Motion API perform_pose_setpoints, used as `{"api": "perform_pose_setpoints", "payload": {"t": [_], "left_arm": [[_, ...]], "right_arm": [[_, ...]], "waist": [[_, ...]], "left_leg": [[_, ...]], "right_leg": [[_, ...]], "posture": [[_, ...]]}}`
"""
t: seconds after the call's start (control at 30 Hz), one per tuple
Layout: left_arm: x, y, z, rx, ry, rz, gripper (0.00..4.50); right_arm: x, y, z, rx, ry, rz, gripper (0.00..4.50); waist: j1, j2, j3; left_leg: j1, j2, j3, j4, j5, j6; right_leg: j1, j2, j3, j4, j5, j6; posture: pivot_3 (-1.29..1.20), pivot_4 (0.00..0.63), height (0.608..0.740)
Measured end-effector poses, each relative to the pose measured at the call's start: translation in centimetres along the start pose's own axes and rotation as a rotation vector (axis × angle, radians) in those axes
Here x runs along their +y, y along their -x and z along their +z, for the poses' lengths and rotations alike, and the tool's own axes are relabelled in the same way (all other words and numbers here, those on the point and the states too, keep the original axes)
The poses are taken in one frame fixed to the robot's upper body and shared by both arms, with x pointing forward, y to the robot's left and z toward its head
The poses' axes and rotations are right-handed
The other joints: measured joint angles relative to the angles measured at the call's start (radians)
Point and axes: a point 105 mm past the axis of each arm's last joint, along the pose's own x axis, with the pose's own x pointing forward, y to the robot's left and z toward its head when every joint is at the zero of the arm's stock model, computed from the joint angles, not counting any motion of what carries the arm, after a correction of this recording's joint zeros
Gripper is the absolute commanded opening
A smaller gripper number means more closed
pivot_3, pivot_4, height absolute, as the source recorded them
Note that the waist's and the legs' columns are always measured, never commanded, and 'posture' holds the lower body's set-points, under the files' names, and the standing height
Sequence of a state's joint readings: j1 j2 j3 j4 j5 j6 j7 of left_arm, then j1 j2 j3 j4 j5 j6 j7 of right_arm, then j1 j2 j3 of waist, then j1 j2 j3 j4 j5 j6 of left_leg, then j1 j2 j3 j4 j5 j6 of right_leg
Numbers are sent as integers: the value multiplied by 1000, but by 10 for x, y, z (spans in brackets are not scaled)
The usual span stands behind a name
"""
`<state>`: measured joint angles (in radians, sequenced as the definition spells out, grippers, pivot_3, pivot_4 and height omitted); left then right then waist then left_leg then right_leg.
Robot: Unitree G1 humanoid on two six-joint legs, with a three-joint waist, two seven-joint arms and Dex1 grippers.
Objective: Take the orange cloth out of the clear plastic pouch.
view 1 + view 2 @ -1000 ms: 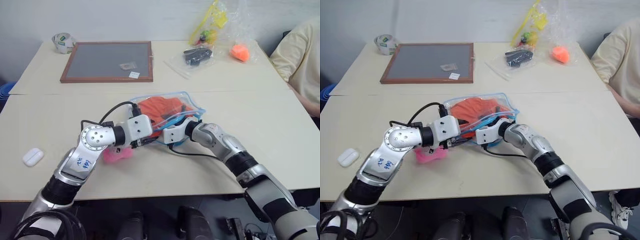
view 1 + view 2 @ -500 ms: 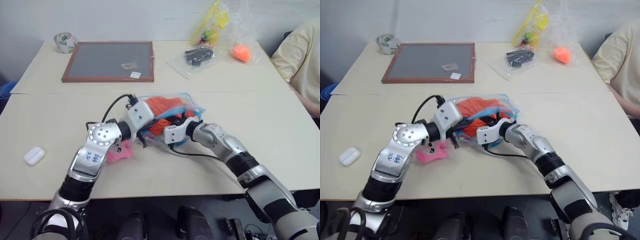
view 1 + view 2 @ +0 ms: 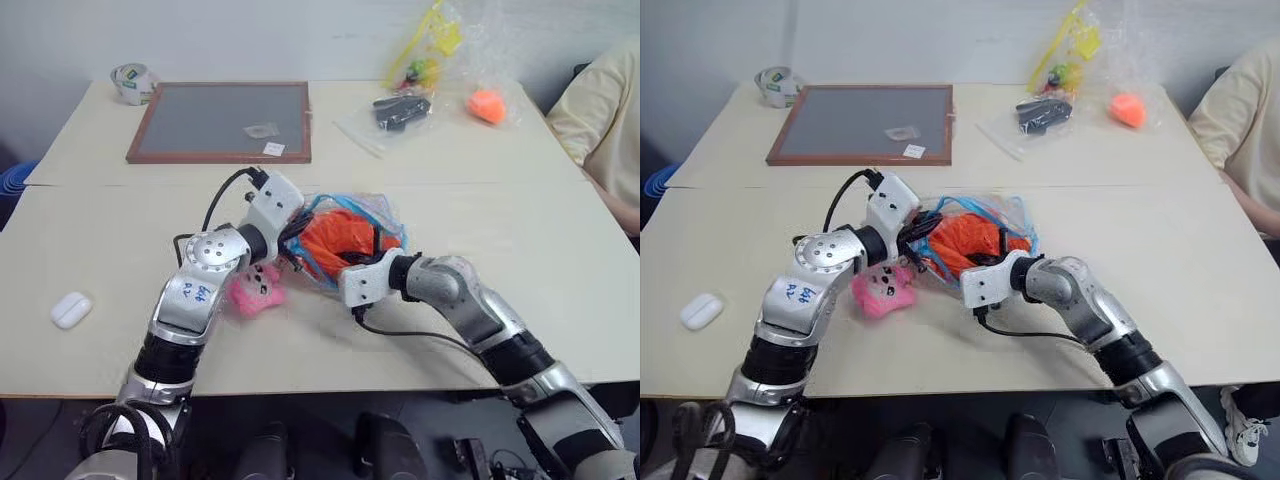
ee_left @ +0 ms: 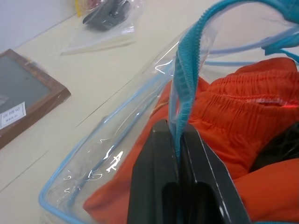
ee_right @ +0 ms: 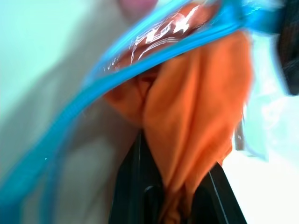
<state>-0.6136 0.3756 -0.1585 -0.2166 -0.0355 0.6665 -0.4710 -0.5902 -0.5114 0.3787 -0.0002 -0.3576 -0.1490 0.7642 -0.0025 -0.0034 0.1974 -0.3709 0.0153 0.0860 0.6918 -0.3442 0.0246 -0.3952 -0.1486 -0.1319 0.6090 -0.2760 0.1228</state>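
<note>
The left pincer [image 4: 180, 154] is clamped on the light-blue zipper edge of the clear plastic pouch [image 3: 372, 215], the blue band running up out from between its two black fingers [image 4: 154, 177]. The right pincer [image 5: 180, 196] is closed on a fold of the orange cloth [image 3: 340, 238], which hangs bunched between its fingers just at the pouch's blue-edged opening. Seen from the head, the two pincers meet at the near side of the pouch, the left one at its left edge and the right one [image 3: 345, 280] at its near edge, with the pouch lifted and crumpled between them near the middle of the worktop [image 3: 120, 230]. Most of the cloth sits inside the pouch. A pink plush toy [image 3: 257, 291] lies on the worktop just beside the left arm. Farther back lie a framed dark board [image 3: 222, 120] and a roll of tape [image 3: 130, 82], and at the far right thin clear bags [image 3: 400, 112] and a small orange ball [image 3: 486, 104]. A small white case [image 3: 68, 309] rests near the left edge, and a person's sleeve [image 3: 600, 110] shows at the right.
</note>
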Motion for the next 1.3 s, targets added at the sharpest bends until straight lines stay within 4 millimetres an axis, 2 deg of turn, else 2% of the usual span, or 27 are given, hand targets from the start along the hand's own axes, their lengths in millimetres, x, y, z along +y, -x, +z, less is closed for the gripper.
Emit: {"api": "perform_pose_setpoints", "payload": {"t": [0.1, 0.2, 0.3, 0.37, 0.4, 0.47, 0.63, 0.73, 0.83, 0.9, 0.97, 1.03, 1.07, 1.1, 1.23, 1.27, 1.3], "left_arm": [[-3, -2, 0, -3, 0, -9, 0], [-7, -5, 2, -12, -7, -26, 0], [-6, -7, -5, 15, -6, -36, 0], [-5, -7, -8, 25, -11, -41, 0], [-5, -6, -9, 28, -17, -43, 0], [-5, -5, -10, 35, -45, -53, 0], [-3, 4, -15, 61, -91, -62, 0], [-6, 11, -19, 73, -140, -81, 0], [-10, 18, -19, 73, -175, -105, 0], [-13, 22, -18, 66, -193, -131, 0], [-17, 26, -18, 64, -211, -156, 0], [-20, 27, -20, 67, -212, -175, 0], [-22, 28, -20, 67, -214, -188, 477], [-24, 29, -19, 64, -216, -199, 704], [-30, 32, -17, 56, -213, -237, 1946], [-32, 34, -17, 56, -207, -249, 2239], [-33, 35, -17, 54, -203, -255, 2567]], "right_arm": [[-8, 7, 16, -58, -180, -10, 16], [-3, 24, 27, -118, -425, 54, 16], [-3, 55, 35, -184, -602, 163, 16], [-16, 77, 41, -229, -650, 179, 16], [-20, 82, 42, -235, -655, 176, 16], [-29, 101, 37, -227, -708, 177, 16], [-63, 177, 5, -97, -856, 111, 16], [-85, 220, -30, 22, -912, -3, 16], [-104, 249, -65, 191, -814, -133, 16], [-115, 264, -95, 361, -681, -231, 16], [-121, 267, -124, 505, -519, -330, 16], [-111, 255, -140, 554, -420, -342, 16], [-99, 244, -146, 562, -367, -313, 16], [-84, 233, -150, 555, -334, -276, 16], [-14, 191, -153, 493, -308, -119, 1367], [1, 185, -152, 485, -303, -90, 1701], [5, 185, -151, 486, -300, -81, 2035]], "waist": [[4, 0, 0], [13, 0, 0], [21, 0, 0], [24, 0, 0], [24, 0, 0], [25, 1, 1], [29, 1, 1], [25, 1, 1], [17, 1, 1], [10, 2, 1], [-1, 2, 1], [-4, 2, 1], [-2, 2, 1], [0, 2, 1], [14, 3, 2], [19, 4, 3], [20, 4, 3]], "left_leg": [[0, 0, -1, 0, 0, 0], [-1, 0, -1, 1, -1, 1], [-1, -1, 0, 1, -1, 2], [-1, -1, -1, 1, -1, 3], [-1, 0, 0, 1, -2, 3], [-1, 0, 0, 0, -2, 3], [-2, -1, 1, 0, -3, 5], [-1, -1, 5, 0, -4, 6], [0, -1, 7, -1, -4, 6], [0, -1, 7, -1, -4, 6], [0, -1, 8, -2, -4, 5], [0, 0, 8, -3, -3, 3], [0, 0, 8, -5, -2, 2], [0, 0, 8, -6, -2, 1], [-1, -1, 7, -7, 0, 1], [-1, -1, 7, -6, 0, 2], [-1, -1, 6, -6, 0, 2]], "right_leg": [[0, 0, 0, 0, 0, 0], [0, 0, -1, 0, 0, 0], [0, -1, 0, -1, 0, 1], [0, -1, 0, -1, 0, 1], [0, -1, 0, -1, 0, 1], [0, -1, 0, -2, 0, 1], [0, -1, 0, -5, 1, 2], [0, -1, 2, -6, 2, 3], [-1, -1, 4, -6, 2, 3], [-1, -1, 4, -6, 2, 3], [-2, -1, 5, -6, 2, 3], [-3, 0, 4, -7, 2, 3], [-3, 0, 3, -7, 2, 3], [-3, 0, 2, -7, 2, 3], [-3, 0, 1, -7, 2, 3], [-3, -1, 2, -7, 2, 3], [-3, -1, 3, -7, 2, 3]], "posture": [[0, 150, 740], [0, 150, 740], [0, 150, 740], [0, 150, 740], [0, 150, 740], [0, 150, 740], [0, 150, 740], [0, 150, 740], [0, 150, 740], [0, 150, 740], [0, 150, 740], [0, 150, 740], [0, 150, 740], [0, 150, 740], [0, 150, 740], [0, 150, 740], [0, 150, 740]]}}
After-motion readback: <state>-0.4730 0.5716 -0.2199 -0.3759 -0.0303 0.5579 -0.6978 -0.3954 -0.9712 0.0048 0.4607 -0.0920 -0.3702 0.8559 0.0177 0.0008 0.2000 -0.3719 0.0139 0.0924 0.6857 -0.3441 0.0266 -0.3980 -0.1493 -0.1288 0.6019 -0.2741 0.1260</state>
